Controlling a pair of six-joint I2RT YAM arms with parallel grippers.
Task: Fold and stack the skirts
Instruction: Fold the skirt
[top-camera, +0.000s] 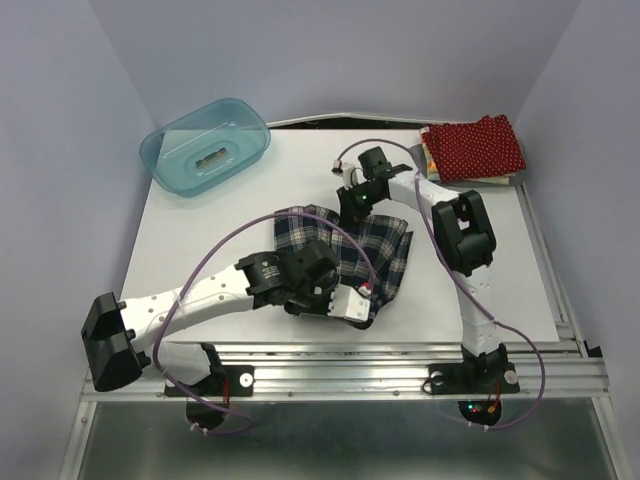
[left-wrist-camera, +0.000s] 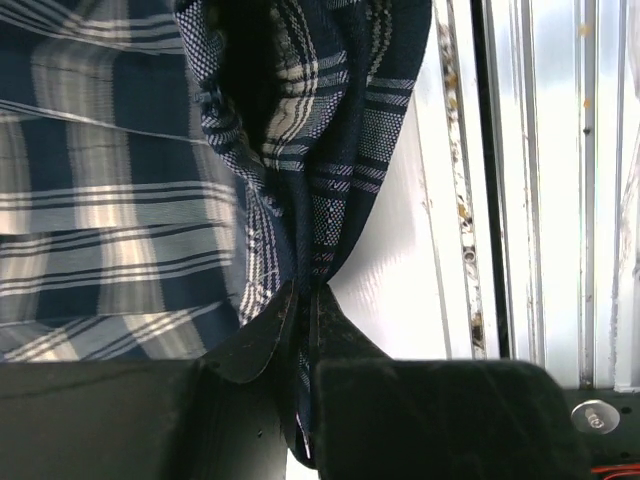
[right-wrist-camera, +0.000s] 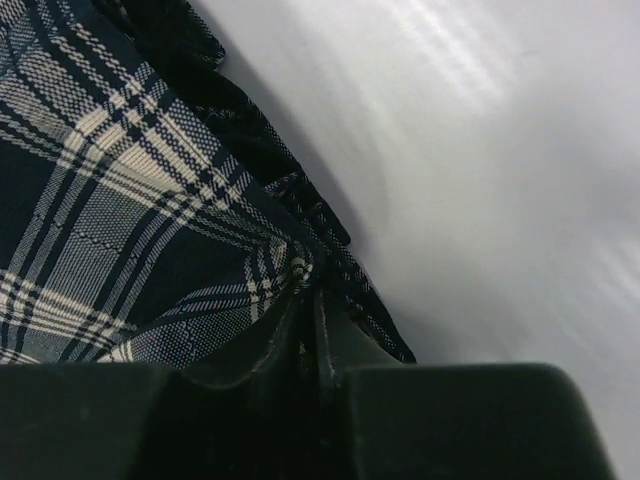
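White table (top-camera: 180, 230), plaid skirt (top-camera: 385, 255) rumpled mid-table, left and right jaws pinching its edges

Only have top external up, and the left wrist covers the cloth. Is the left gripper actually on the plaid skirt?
Observer: Yes. The left wrist view shows the left gripper shut on a bunched fold of the plaid skirt, with cloth pinched between the fingers.
Operator: Right side?
Observer: The right wrist view shows the right gripper shut on a corner of the same skirt. Bare table lies just beyond that corner.
Operator: What's next to the left pinch?
Observer: In the left wrist view, a strip of white table and then the metal rail run alongside the held fold.
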